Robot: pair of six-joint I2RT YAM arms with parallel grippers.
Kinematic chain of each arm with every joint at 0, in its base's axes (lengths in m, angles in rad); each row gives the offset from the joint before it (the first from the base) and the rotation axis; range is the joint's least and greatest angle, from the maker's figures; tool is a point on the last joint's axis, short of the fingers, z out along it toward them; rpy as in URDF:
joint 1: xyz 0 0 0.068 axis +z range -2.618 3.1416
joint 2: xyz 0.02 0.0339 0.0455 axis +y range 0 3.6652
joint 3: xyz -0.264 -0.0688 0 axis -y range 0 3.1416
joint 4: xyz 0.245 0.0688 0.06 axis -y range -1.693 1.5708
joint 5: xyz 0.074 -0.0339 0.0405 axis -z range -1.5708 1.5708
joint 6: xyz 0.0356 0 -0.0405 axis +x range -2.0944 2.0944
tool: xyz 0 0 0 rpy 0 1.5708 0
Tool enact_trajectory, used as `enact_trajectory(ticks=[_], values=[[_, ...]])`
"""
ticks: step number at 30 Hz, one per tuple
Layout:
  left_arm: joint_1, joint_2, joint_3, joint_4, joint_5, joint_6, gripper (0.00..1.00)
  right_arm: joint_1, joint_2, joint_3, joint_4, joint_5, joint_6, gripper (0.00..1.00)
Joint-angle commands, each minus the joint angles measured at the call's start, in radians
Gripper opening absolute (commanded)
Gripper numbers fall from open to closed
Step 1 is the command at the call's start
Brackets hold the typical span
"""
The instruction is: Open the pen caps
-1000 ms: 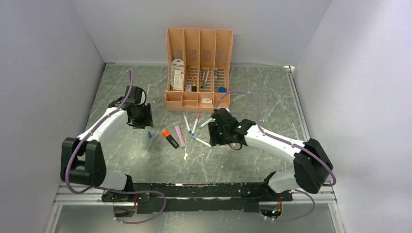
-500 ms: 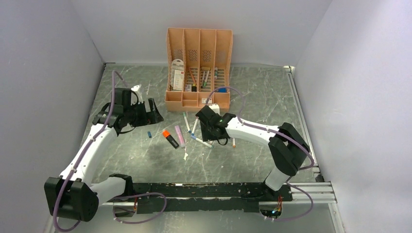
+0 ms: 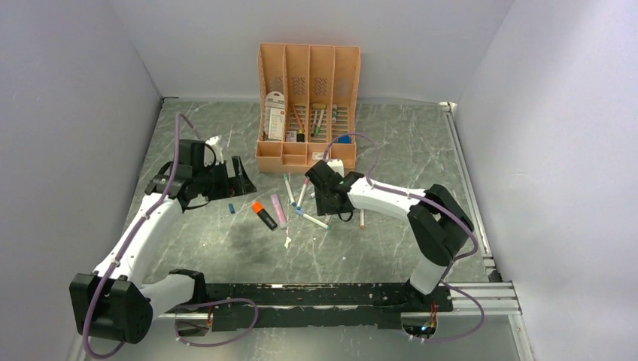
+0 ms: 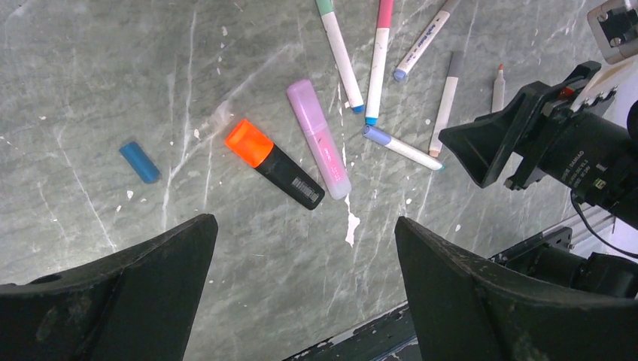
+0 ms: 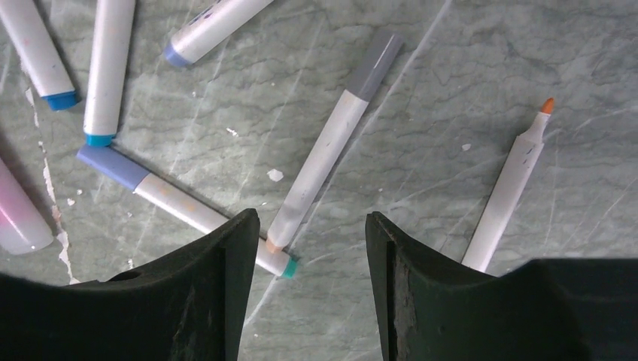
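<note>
My left gripper (image 4: 305, 222) (image 3: 235, 179) hangs open and empty above the table, left of the pens. A loose blue pen cap (image 4: 140, 162) (image 3: 232, 207) lies below it. Beside that lie a black highlighter with an orange cap (image 4: 250, 143) and a pink highlighter (image 4: 318, 139). Several slim white markers fan out further right. My right gripper (image 5: 311, 218) (image 3: 325, 197) is open low over them, holding nothing. The grey-capped marker (image 5: 331, 143) ends just inside its left finger, across a periwinkle-capped marker (image 5: 113, 167). An uncapped marker with an orange tip (image 5: 511, 188) lies to the right.
The peach desk organizer (image 3: 308, 98) stands at the back centre with pens and a box in its slots, just behind the fanned markers. Grey walls close in the table on the left, right and back.
My left gripper has opened wide and its arm has lifted it higher. The right gripper has moved down, over the slim markers.
</note>
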Motion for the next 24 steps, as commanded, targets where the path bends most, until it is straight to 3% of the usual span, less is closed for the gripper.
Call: enact_trajectory(ticks=[1, 10, 18, 24], values=[[0.008, 0.025, 0.027, 0.017, 0.034, -0.001, 1.00, -0.029, 0.017, -0.006, 0.008, -0.008, -0.012, 0.54], [0.008, 0.090, 0.078, 0.008, -0.014, -0.053, 1.00, -0.113, -0.017, 0.055, -0.065, -0.103, -0.055, 0.55], [0.008, 0.239, 0.251, -0.115, -0.071, -0.109, 1.00, -0.148, -0.054, 0.190, -0.219, -0.178, -0.045, 0.63], [0.006, 0.242, 0.283, -0.102, -0.063, -0.170, 1.00, -0.162, -0.054, 0.222, -0.265, -0.195, -0.055, 0.63]])
